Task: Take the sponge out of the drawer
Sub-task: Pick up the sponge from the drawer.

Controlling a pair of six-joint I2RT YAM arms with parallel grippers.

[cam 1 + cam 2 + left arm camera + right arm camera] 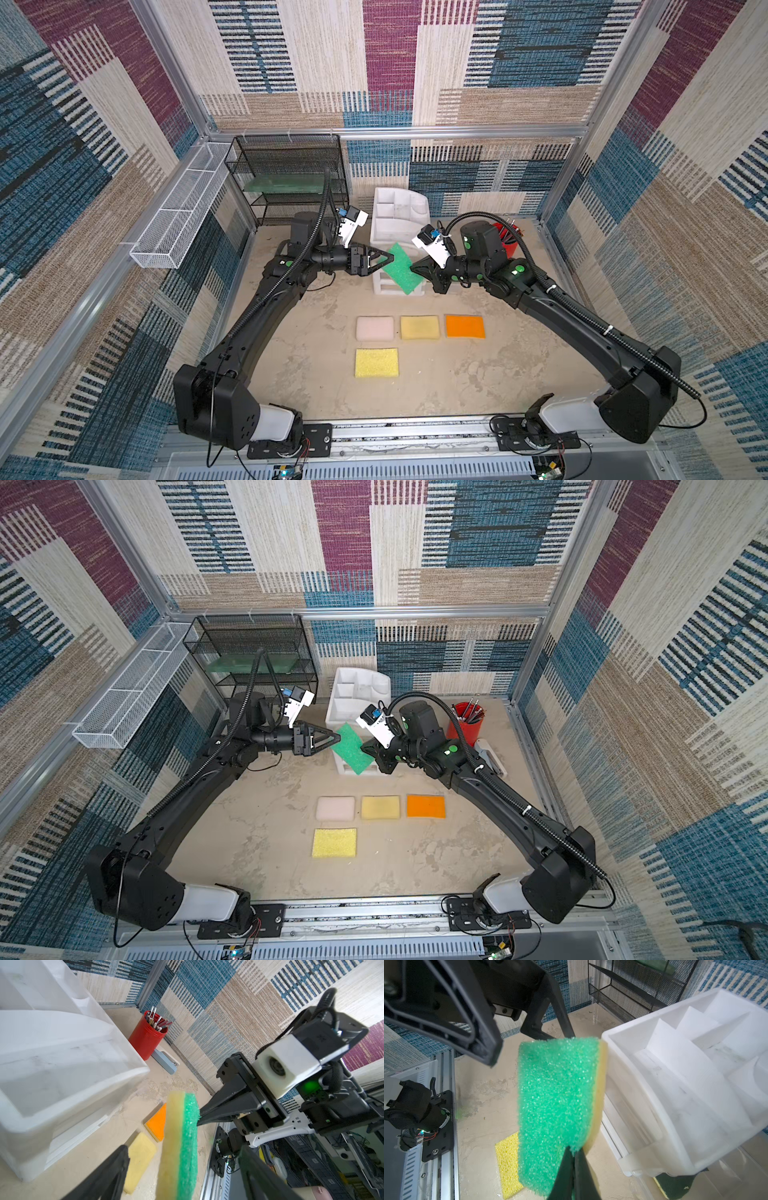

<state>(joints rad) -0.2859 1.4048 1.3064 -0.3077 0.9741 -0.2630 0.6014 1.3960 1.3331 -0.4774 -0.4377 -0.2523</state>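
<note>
In both top views the sponge (398,268) hangs tilted, its long axis running diagonally before the drawer (400,232); right gripper (417,269) fingers are clamped on its edge, left gripper (384,259) fingers apart around its opposite end.

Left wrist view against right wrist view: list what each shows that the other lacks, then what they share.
Only the left wrist view shows the red pencil cup, the stapler, the orange sponge and the right gripper from outside, pinching the green sponge.

Only the right wrist view shows the black mesh shelf, a dark sponge under the drawer unit, and the left gripper with jaws apart.

Both share the green sponge, the drawer unit and a yellow sponge.
</note>
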